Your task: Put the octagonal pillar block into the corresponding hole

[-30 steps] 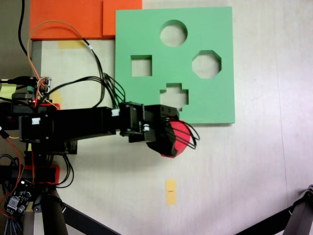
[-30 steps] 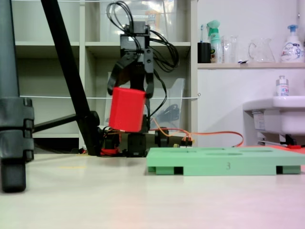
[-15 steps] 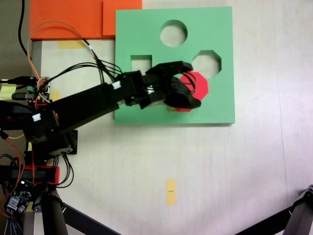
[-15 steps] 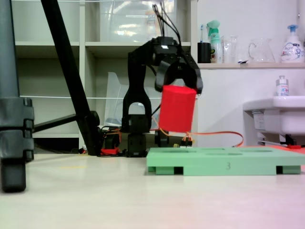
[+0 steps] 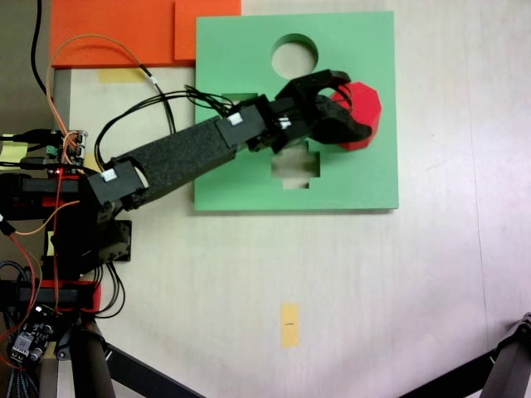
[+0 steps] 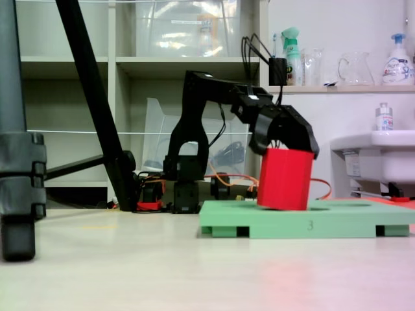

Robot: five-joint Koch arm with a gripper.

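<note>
End effector (image 5: pixel 358 106) clenched on one red octagonal pillar block (image 6: pixel 285 179), over green board's (image 5: pixel 249 178) octagonal hole.

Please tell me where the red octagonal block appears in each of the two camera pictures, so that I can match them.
Fixed view from above: the red octagonal block sits right of centre near the top, held by the gripper over the green board's right side.
Fixed view from the side: the block is right of centre, at the board's top surface.
Shared landmark: the green board.
</note>
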